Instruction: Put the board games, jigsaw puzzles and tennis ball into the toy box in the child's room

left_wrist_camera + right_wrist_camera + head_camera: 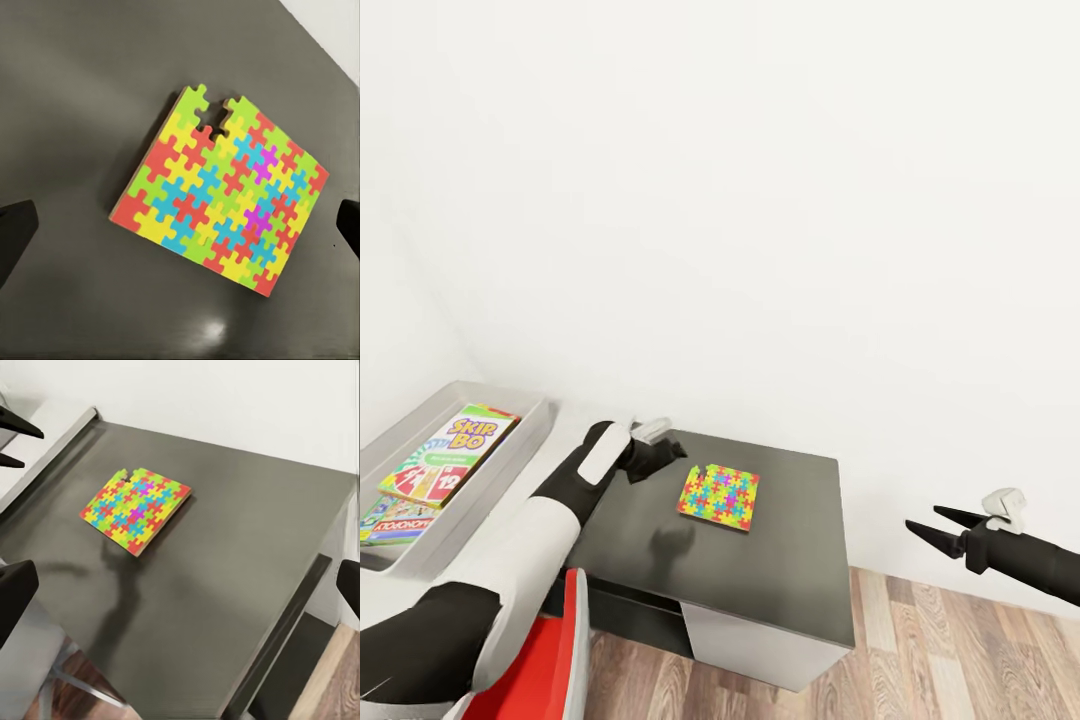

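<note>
Flat notched multicoloured jigsaw puzzle (223, 189), glossy dark table (67, 112)

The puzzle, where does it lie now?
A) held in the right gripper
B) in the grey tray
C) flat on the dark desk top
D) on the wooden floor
C: the puzzle lies flat on the dark desk top, with nothing gripping it.
</note>
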`<state>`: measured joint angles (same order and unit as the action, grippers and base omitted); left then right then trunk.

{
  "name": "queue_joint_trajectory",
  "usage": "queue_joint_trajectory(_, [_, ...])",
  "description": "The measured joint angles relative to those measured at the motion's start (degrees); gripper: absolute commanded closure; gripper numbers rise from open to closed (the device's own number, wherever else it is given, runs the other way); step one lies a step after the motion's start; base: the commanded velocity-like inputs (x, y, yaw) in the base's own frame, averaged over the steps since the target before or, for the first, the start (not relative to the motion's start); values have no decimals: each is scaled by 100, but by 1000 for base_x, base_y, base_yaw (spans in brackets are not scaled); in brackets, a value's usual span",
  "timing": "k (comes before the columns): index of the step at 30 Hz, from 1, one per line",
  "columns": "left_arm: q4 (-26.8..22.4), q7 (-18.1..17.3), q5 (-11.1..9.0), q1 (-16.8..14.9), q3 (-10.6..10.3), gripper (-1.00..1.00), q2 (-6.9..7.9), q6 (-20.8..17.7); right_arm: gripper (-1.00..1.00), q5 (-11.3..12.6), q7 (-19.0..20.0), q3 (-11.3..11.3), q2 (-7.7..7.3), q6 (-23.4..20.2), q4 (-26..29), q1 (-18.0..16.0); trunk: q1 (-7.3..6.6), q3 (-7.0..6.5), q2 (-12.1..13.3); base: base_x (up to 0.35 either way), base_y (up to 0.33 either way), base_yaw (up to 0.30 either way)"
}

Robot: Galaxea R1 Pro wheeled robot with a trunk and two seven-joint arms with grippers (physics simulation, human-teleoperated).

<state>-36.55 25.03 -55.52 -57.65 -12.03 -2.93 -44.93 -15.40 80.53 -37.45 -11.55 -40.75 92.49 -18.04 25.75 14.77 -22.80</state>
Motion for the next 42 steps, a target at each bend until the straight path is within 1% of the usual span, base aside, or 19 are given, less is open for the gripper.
queue_joint_trajectory(1, [14, -10, -3, -4, 11, -100, 16, -82, -100, -1, 2, 0, 1, -1, 0, 1, 0, 0, 0, 0, 0, -36])
queue_joint_trajectory(2, [31, -19, -11, 7, 24, -100, 68, -166, -100, -2, 6, 0, 2, 4, -1, 1, 0, 0, 0, 0, 0, -29])
queue_joint_trajectory(9, [1, -19, 0, 39, 35, -100, 101, -171, -100, -3, 6, 7, 7, 13, -1, 2, 0, 0, 0, 8, 0, -11])
queue_joint_trajectory(17, [-12, 11, 39, 106, 42, -100, 161, -174, -100, -3, 7, 8, 10, 17, -1, 10, -2, 0, 0, 191, 0, -7])
queue_joint_trajectory(21, [-2, 7, -23, 132, 49, -100, 303, -197, -100, -7, 2, 18, 11, 17, 0, 11, 0, 0, 0, 50, 0, -70])
queue_joint_trajectory(24, [38, 15, -21, 145, 64, -100, 375, -188, -100, -9, 4, 18, 8, 17, -1, 11, 0, 0, 0, 20, 0, -39])
queue_joint_trajectory(26, [57, -8, -41, 189, 66, -100, 461, -172, -100, -10, 5, 18, 7, 17, -1, 11, 0, 0, 0, 9, 0, -18])
queue_joint_trajectory(27, [67, -16, -54, 269, 68, -100, 556, -168, -100, -10, 6, 17, 6, 17, -1, 11, 0, 0, 0, 5, 0, -10])
queue_joint_trajectory(28, [64, -16, -74, 288, 70, -100, 582, -169, -100, -11, 6, 17, 7, 17, -1, 13, 0, 0, 0, 3, 0, -6])
queue_joint_trajectory(30, [59, -11, -85, 323, 158, -100, 628, -187, -100, -11, 7, 17, 7, 17, -1, 15, 0, 0, 0, 2, 0, -4])
queue_joint_trajectory(31, [66, -4, -75, 339, 276, -100, 651, -195, -100, -11, 7, 17, 8, 17, -1, 17, 22, 17, -38, 1, 0, -3])
queue_joint_trajectory(32, [71, 0, -75, 346, 331, -100, 662, -197, -100, -11, 7, 19, 9, 17, -1, 17, 44, 35, -78, 1, 0, -2])
queue_joint_trajectory(36, [87, -30, -66, 368, 476, -100, 705, -199, -100, -11, 7, 17, 7, 19, -1, 19, 132, 108, -240, 0, 0, -1])
queue_joint_trajectory(42, [88, -53, -63, 379, 525, -100, 717, -201, -100, -11, 8, 12, 11, 24, -1, 19, 264, 216, -481, 0, 0, -22])
